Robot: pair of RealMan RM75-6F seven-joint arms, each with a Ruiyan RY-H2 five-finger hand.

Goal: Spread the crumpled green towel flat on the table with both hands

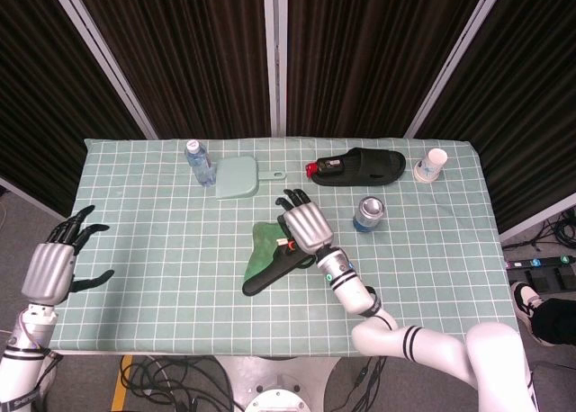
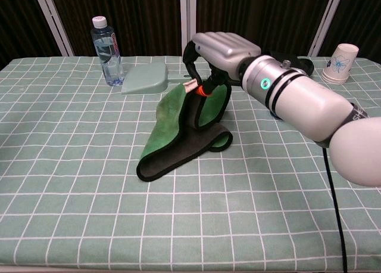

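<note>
The green towel (image 2: pixel 178 130) with a dark underside lies folded near the table's middle; in the head view the towel (image 1: pixel 265 264) shows partly under my right hand. My right hand (image 2: pixel 217 55) pinches the towel's upper edge and holds it lifted above the table, so that part hangs upright. The right hand (image 1: pixel 304 223) sits over the towel's right end in the head view. My left hand (image 1: pixel 56 264) hangs off the table's left edge, fingers spread, holding nothing; the chest view does not show it.
A water bottle (image 2: pixel 107 43) and a pale green dustpan (image 2: pixel 146 79) stand at the back left. A black slipper (image 1: pixel 360 166), a metal can (image 1: pixel 368 213) and a paper cup (image 2: pixel 340 63) lie to the back right of the towel.
</note>
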